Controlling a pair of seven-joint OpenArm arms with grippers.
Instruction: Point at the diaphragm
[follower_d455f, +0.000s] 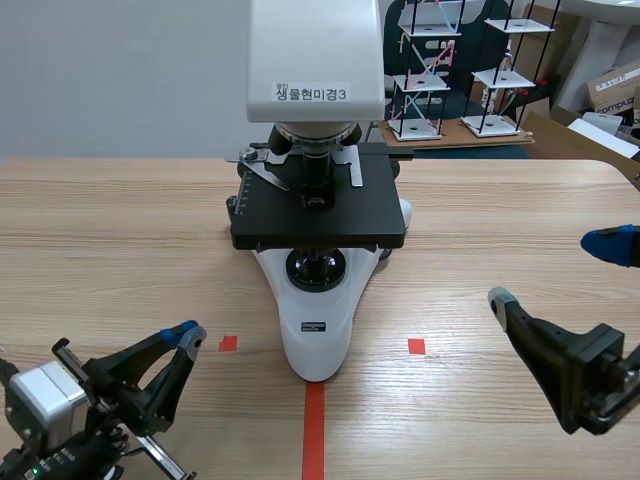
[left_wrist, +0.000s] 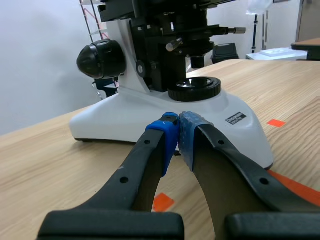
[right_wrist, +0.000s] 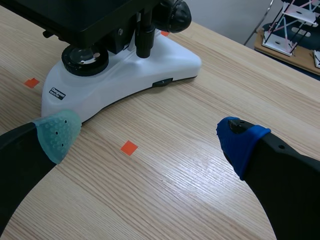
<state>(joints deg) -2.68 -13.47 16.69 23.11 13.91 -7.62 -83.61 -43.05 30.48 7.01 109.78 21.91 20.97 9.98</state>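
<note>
White-bodied, the microscope stands ahead of both tools on the wooden surface; the left tool has its pads pressed together, good for pointing, while the right tool gapes wide. The head label reads "생물현미경3"; the base plate is too small for us to read. From the left wrist, we judge the diaphragm sits ahead of the tool, under the stage, above the light ring: approach low, stop short. From the right wrist, the right tool holds nothing.
</note>
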